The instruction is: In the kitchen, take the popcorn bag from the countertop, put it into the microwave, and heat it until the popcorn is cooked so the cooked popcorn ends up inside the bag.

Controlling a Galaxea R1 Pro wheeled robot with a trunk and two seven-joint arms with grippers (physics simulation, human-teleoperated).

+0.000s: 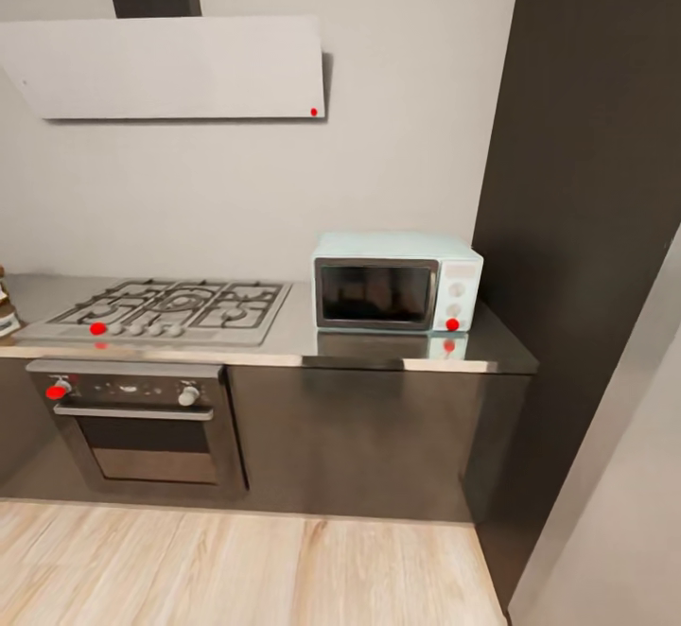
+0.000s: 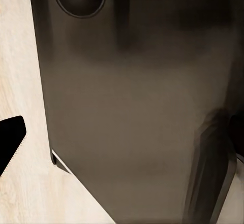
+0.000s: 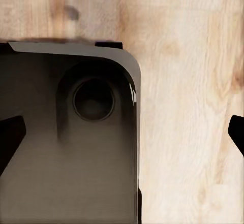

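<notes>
The pale blue-white boxy microwave [image 1: 397, 282] with its dark glass door stands on the long grey brushed-steel counter [image 1: 293, 338], toward that counter's right end and set back from its front edge. Its long axis runs along the counter, and its door faces out over the front edge toward the robot. The door looks closed, and a small red light glows at its lower right corner. The steel gas hob with black grates [image 1: 165, 309] lies on the counter's left half, with the dark oven and its steel bar handle [image 1: 137, 423] below it.

At the counter's far left end something small and tan is cut by the picture's border; I cannot tell whether it is the popcorn bag.

Both wrist views look down on pale wooden floor [image 3: 188, 107] and the robot's own dark base [image 3: 66, 148], so both arms seem to hang low, well apart from the counter, neither clearly nearer the microwave. In the right wrist view the dark fingertips [image 3: 10, 137] sit at opposite borders, so the right jaws are apart. In the left wrist view one dark fingertip [image 2: 10, 135] shows; I cannot tell how the left jaws stand.
</notes>
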